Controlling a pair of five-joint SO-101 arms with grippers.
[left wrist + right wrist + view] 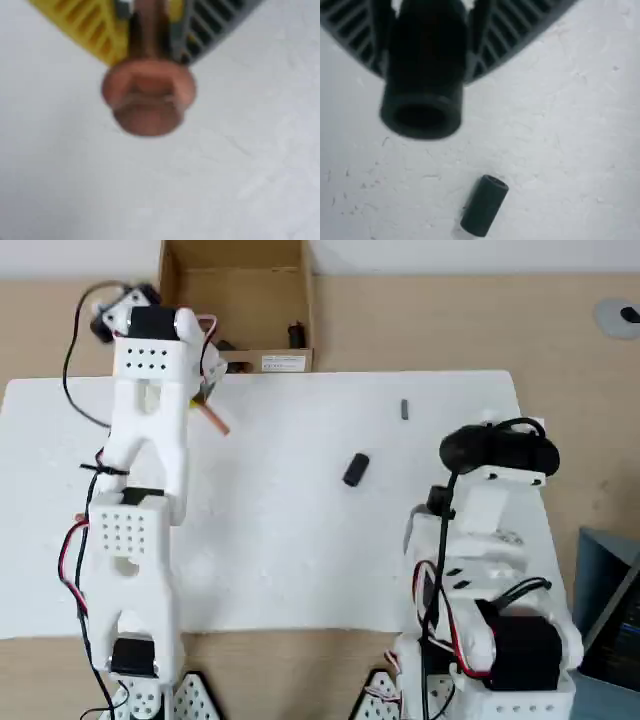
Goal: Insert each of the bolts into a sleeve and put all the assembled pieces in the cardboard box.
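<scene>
Covering the table, a white sheet (300,560) reaches the cardboard box (168,300), which holds a dark piece (296,335) near its front right corner. The left gripper (150,35) pinches a copper bolt (148,97) beside the box. The right gripper (427,45) clamps a black sleeve (422,107). A loose sleeve (355,469) lies mid-sheet, with a small dark piece (404,409) nearby.

High view: from up high, looking straight down on the white mat (300,560), cardboard box (235,300) at the far edge. Left wrist view: very near, looking down past the left gripper (150,45) and its bolt (148,97) at the mat. Right wrist view: also near, looking down past the right gripper (425,45) and held sleeve (422,100). Shared by high and right wrist views: loose sleeve (484,205) on the mat.
</scene>
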